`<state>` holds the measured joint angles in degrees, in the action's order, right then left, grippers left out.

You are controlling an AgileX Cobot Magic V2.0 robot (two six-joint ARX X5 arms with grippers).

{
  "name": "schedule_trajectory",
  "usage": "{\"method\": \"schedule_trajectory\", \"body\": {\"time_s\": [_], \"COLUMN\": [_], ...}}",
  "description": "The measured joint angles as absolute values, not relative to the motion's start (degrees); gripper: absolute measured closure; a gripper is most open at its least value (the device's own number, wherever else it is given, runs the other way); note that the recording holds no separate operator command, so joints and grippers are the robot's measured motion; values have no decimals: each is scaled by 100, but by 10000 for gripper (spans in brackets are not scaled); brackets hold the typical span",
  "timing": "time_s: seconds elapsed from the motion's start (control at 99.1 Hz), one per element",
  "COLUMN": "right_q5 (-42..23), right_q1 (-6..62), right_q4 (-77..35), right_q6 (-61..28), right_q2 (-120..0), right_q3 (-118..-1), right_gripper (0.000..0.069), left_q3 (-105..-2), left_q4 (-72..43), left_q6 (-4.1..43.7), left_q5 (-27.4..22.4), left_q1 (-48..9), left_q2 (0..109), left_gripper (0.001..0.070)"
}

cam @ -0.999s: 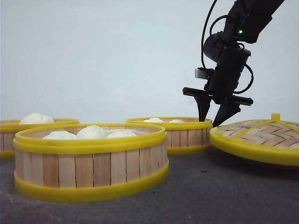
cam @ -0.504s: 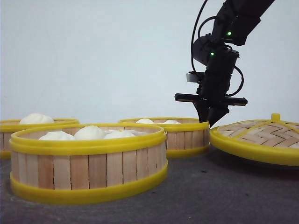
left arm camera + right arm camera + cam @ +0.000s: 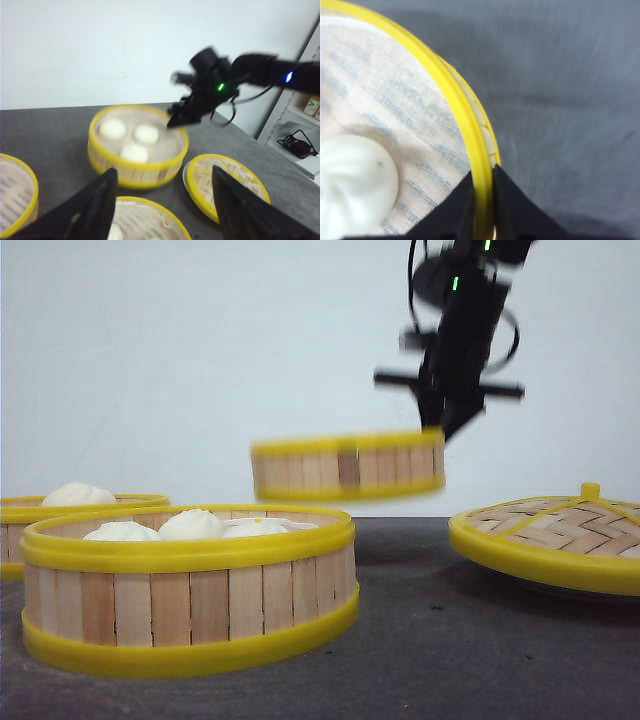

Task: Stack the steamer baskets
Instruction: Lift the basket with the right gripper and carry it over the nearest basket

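One steamer basket (image 3: 345,465) hangs in the air behind the others, with my right gripper (image 3: 440,430) shut on its right rim. The right wrist view shows both fingers pinching the yellow rim (image 3: 451,97), my right gripper (image 3: 482,177) closed tight, and a white bun (image 3: 355,180) on the cloth inside. A second steamer basket (image 3: 190,585) with buns stands nearest on the table. A third (image 3: 80,505) stands far left. My left gripper (image 3: 165,210) is open, empty, above the near basket (image 3: 145,220), and looks towards the lifted basket (image 3: 137,145).
The flat woven lid (image 3: 550,535) with a knob lies at the right, tilted a little; the left wrist view shows the lid (image 3: 225,182) beside the lifted basket. A shelf with cables (image 3: 300,145) stands beyond the table's right side.
The right gripper went from open above the far basket's rim to shut on it, then rose with the basket, which now hangs clear of the table.
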<state>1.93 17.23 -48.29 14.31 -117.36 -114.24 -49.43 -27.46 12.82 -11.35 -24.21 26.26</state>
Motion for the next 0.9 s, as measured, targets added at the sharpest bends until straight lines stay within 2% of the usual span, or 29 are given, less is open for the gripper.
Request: {"method": "schedule_trajectory", "body": {"time_s": [0.151,0.353,0.595,0.898], "right_q5": [460,760,755,657], "right_q1": [1774,2270,2893,3503], "right_q4": [-5277,-5922,-6296,-6237], "right_q6": [1199,714,405,311], "right_q2": [-11072,-10392,-10379,-10683], "right_q3": [-11909,-11944,-11935,-11924], "right_gripper": [668,668,668,668], "left_q3": [-4943,-4943,-4943,-4943], "left_q4": [-3249,-3544,-3559,-3564], "left_q6": [1269,1131,1046,1011], "left_q5": [-786,-574,-574,-574], "left_q1": [-2418,-2418,-2418,-2418], "left_q2": [2318,2091,2084,2084], "left_gripper": [353,353,353,353]}}
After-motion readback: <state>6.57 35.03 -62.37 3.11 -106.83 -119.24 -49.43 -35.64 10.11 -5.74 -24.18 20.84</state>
